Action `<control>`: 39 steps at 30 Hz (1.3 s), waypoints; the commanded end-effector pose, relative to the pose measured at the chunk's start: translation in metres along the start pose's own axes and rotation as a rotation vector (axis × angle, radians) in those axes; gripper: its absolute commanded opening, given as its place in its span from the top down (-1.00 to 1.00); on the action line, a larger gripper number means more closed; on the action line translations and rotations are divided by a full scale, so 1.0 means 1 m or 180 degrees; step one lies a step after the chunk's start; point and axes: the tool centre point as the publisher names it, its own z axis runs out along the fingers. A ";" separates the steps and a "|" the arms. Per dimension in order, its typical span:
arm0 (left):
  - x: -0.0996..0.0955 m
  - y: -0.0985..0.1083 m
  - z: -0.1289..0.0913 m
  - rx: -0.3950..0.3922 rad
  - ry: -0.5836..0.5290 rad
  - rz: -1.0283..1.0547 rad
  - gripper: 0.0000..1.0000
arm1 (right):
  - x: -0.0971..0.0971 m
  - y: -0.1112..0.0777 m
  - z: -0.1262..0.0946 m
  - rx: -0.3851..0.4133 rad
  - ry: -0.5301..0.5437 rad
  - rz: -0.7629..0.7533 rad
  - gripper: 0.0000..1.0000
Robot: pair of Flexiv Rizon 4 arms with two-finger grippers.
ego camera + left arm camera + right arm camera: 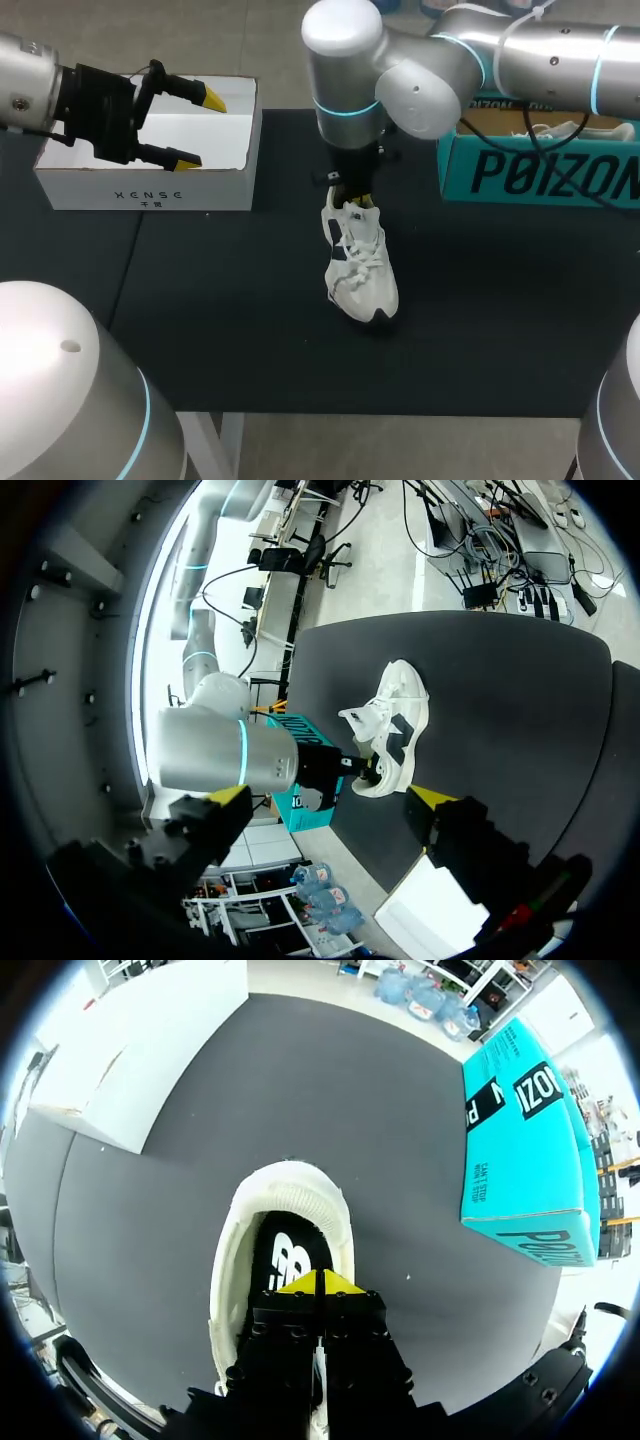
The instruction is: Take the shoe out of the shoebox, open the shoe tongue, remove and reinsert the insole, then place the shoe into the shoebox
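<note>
Pressing its two yellow tips together, the right gripper [320,1282] stands inside the mouth of the white shoe [288,1186], directly over the black insole [283,1257]. The pictures do not show whether the tips pinch the insole or merely meet above it. In the head view this arm comes in from the right, bends past the middle of the table and points straight down at the heel end of the shoe.

The shoe [362,270] stands upright on its sole on the black table [250,330]. Its heel is under the right gripper, its toe points toward the near edge, and its laces are tied across the top. It sits between the two boxes and touches neither.

At the far left, the left gripper [200,128] hangs above an open-topped white shoebox [150,185] with its fingers spread wide apart and nothing between them. From the left wrist view, the shoe [398,715] appears well ahead of those open fingers, with the right arm's silver wrist bearing down on it.

A teal box [530,170] sits at the table's far right edge, partly under the right arm. In the right wrist view the teal box [520,1150] lies off to the side of the shoe, well apart from it.
</note>
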 end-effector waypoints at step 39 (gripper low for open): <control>0.000 0.001 0.001 0.0003 0.0002 0.0003 -1.00 | 0.013 -0.020 -0.005 0.0182 0.0302 0.0002 1.00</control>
